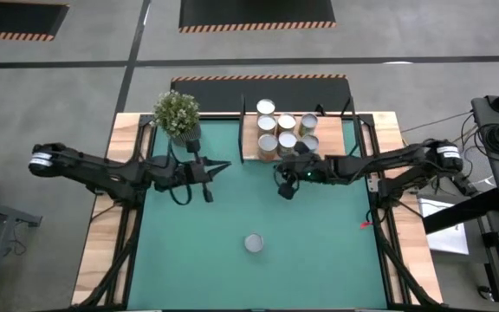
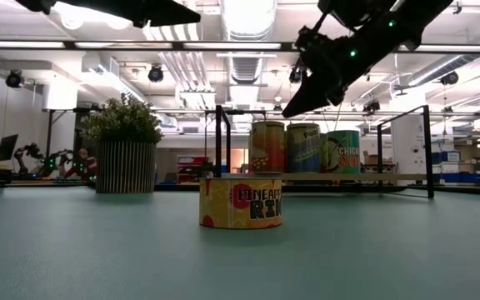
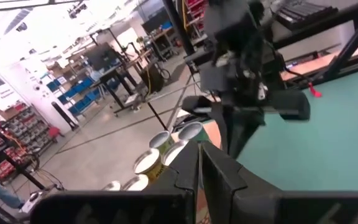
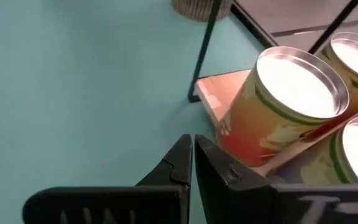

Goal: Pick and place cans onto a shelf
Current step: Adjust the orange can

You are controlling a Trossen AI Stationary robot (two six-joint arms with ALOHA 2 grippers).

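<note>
Several cans (image 1: 284, 134) stand upright on the light-wood shelf (image 1: 250, 143) at the mat's far edge. One more can (image 1: 254, 243), with a yellow label (image 2: 240, 202), stands alone on the green mat toward the near edge. My right gripper (image 1: 282, 191) is shut and empty. It hovers above the mat just near of the shelf's front left corner (image 4: 213, 99), beside the corner can (image 4: 284, 99). My left gripper (image 1: 228, 165) is shut and empty. It is raised over the mat to the left of the shelf and points toward the right arm (image 3: 247, 68).
A potted green plant (image 1: 177, 113) stands at the mat's far left corner, close to my left arm. The shelf's black frame posts (image 2: 428, 150) rise at its ends. The green mat (image 1: 189, 251) lies open around the lone can.
</note>
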